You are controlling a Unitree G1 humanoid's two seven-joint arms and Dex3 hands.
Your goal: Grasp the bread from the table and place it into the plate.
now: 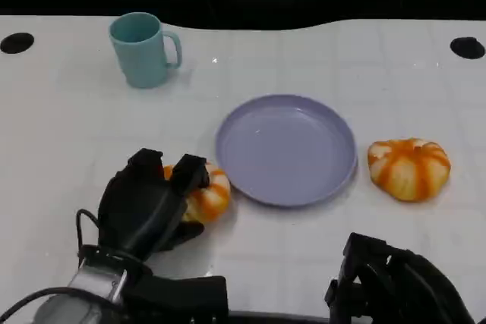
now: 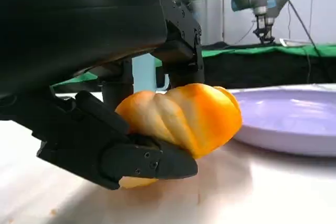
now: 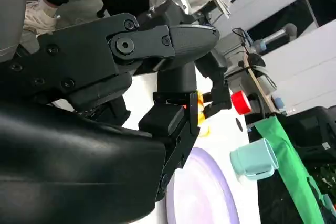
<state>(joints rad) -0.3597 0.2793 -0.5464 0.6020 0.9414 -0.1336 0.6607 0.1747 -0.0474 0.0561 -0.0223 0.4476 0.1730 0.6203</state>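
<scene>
Head view: left hand (image 1: pixel 148 206) grips the bread (image 1: pixel 206 195) at lower left of frame, just beside the plate (image 1: pixel 286 149); it looks light, soft, squashable, so a grasp across its ridged sides suits; right hand (image 1: pixel 395 282) unclear.

plate (image 1: pixel 286 149) centre | bread (image 1: pixel 206 195) left | cup (image 1: pixel 142 49) behind

No readable text, label, brand, number or sign appears on anything here.
</scene>
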